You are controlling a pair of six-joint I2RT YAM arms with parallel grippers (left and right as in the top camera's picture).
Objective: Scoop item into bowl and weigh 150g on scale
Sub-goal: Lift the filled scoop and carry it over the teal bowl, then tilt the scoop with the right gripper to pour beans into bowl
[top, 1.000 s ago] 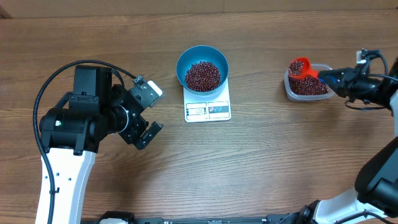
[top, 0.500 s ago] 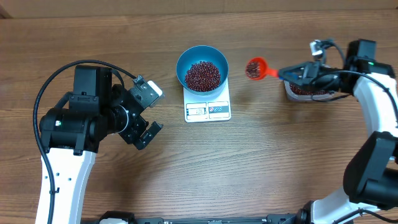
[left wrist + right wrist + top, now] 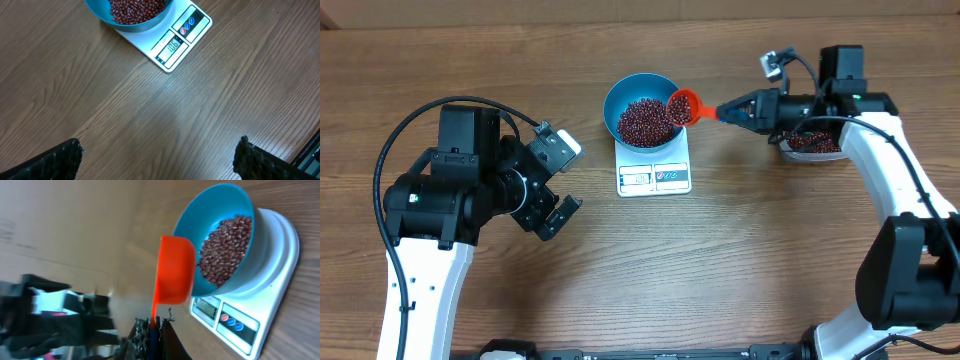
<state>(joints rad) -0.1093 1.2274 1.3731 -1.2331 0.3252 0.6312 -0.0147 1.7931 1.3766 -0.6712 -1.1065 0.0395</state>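
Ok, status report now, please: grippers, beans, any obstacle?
Left gripper open, away from scale. Right gripper shut on measuring cup handle. Cup of beans at bowl rim. No obstacle.

both arms are built from white shells and black housings. a thick black cable is looped over the left arm; thinner wires are run along the right arm. the left gripper is tipped with dark ribbed pads.

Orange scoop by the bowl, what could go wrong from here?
The scoop sits over the rim of the bowl, so some beans could miss and fall onto the scale or table. The right gripper holds only the thin handle; a bump could shift the bowl. Emptying it all at once might overshoot the weight.
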